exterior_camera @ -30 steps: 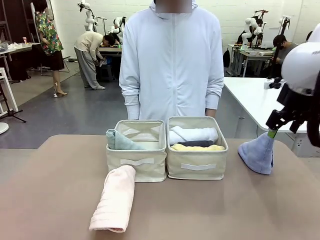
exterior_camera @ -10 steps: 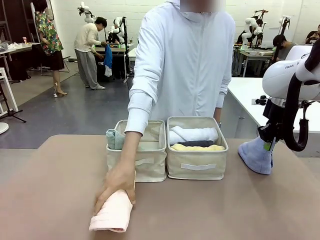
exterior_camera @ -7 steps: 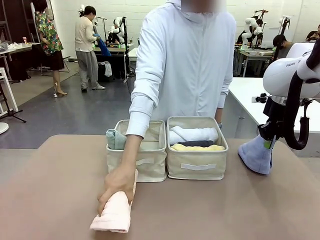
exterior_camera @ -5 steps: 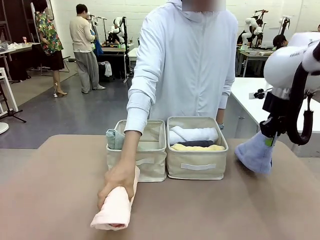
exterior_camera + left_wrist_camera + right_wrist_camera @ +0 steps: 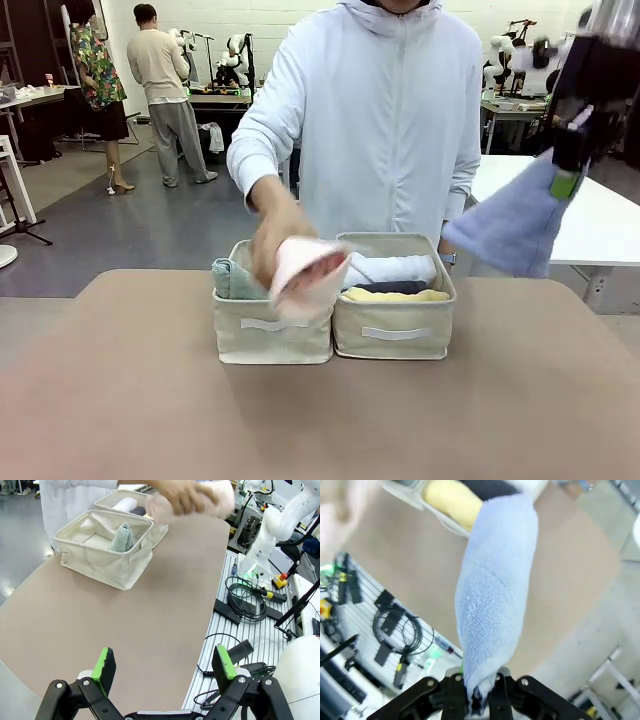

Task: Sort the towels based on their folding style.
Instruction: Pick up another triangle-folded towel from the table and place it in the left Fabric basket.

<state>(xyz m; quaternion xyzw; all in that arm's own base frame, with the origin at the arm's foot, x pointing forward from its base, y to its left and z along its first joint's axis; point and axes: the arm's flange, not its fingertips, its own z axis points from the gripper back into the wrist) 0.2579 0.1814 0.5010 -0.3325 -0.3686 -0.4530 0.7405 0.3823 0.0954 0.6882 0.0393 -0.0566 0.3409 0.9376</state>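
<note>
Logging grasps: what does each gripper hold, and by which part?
Right gripper pinches the blue cone towel by its narrow tip. Left gripper is open, holding nothing.

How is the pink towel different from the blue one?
The pink towel is held by the person's hand; the blue towel hangs pinched in the right gripper. The pink towel looks rolled; the blue towel widens below its pinched tip. The pink towel is over the bins; the blue towel is beside them. Both are off the table.
</note>
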